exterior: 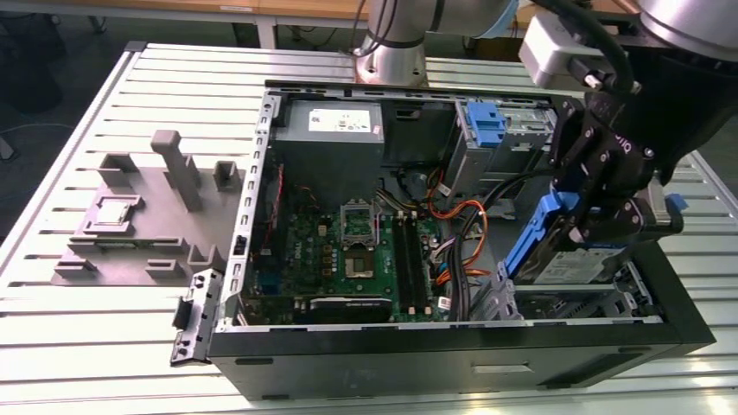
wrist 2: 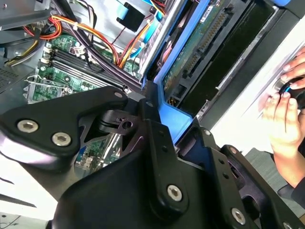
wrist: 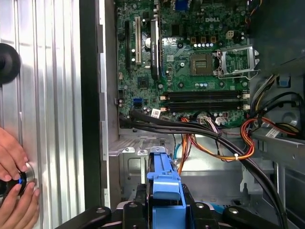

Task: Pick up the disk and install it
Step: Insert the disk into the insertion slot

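Disk: up in the air and tilted, over the corner of the case on the exterior view's right.
Jig: grey plastic thing on the bench, far left in the exterior view, right beside the case.
Board: green, flat in the middle of the case, with orange cables just to its right.
Gripper: clamped on the disk's blue bracket.
Hand: a person's, on the bench beside the case.
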`<state>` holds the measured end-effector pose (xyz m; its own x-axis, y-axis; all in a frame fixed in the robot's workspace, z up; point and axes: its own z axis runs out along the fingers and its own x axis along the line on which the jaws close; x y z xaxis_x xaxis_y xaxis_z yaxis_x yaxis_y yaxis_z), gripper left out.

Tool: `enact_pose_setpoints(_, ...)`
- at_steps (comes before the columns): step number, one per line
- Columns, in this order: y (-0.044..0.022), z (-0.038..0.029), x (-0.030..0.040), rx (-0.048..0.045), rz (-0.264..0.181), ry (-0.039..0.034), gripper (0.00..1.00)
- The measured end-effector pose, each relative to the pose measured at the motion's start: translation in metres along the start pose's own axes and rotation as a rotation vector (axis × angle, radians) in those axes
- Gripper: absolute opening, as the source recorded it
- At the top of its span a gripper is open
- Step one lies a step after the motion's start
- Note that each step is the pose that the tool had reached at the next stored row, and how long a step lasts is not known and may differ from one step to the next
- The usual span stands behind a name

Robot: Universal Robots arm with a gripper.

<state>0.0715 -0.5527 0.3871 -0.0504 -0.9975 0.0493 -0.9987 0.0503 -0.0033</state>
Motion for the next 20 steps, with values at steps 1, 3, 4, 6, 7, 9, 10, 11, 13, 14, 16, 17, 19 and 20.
enact_pose_setpoints(1, 0.0, 0.0012, 0.0, 0.0, 0.0, 0.0003, 0.37)
enact_pose_setpoints(3, 0.0, 0.0039, 0.0001, 0.0001, 0.0, 0.0001, 0.37)
enact_pose_setpoints(4, 0.0, 0.0053, 0.0001, 0.0, 0.0, 0.0, 0.37)
enact_pose_setpoints(6, 0.0, 0.0078, 0.0002, 0.0, 0.0, 0.0, 0.37)
enact_pose_setpoints(7, 0.0, 0.009, 0.0002, 0.0, 0.0, 0.0, 0.37)
enact_pose_setpoints(9, 0.0, 0.0112, 0.0002, 0.0, 0.0, 0.0, 0.37)
enact_pose_setpoints(10, 0.0, 0.0122, 0.0003, 0.0, 0.0, -0.0001, 0.37)
enact_pose_setpoints(11, 0.0, 0.0131, 0.0004, 0.0, 0.0, 0.0, 0.37)
enact_pose_setpoints(13, 0.0, 0.0147, 0.0005, 0.0, 0.0, -0.0001, 0.37)
enact_pose_setpoints(14, 0.0, 0.0154, 0.0005, 0.0, 0.0, 0.0, 0.37)
enact_pose_setpoints(16, 0.0, 0.0168, 0.0007, 0.0, 0.0, -0.0001, 0.37)
enact_pose_setpoints(17, 0.0, 0.0175, 0.0008, 0.0, 0.0, 0.0, 0.37)
enact_pose_setpoints(19, -0.0001, 0.0189, 0.0012, 0.0, 0.0, 0.0, 0.37)
enact_pose_setpoints(20, -0.0001, 0.0198, 0.0014, 0.0, 0.0, -0.0001, 0.37)
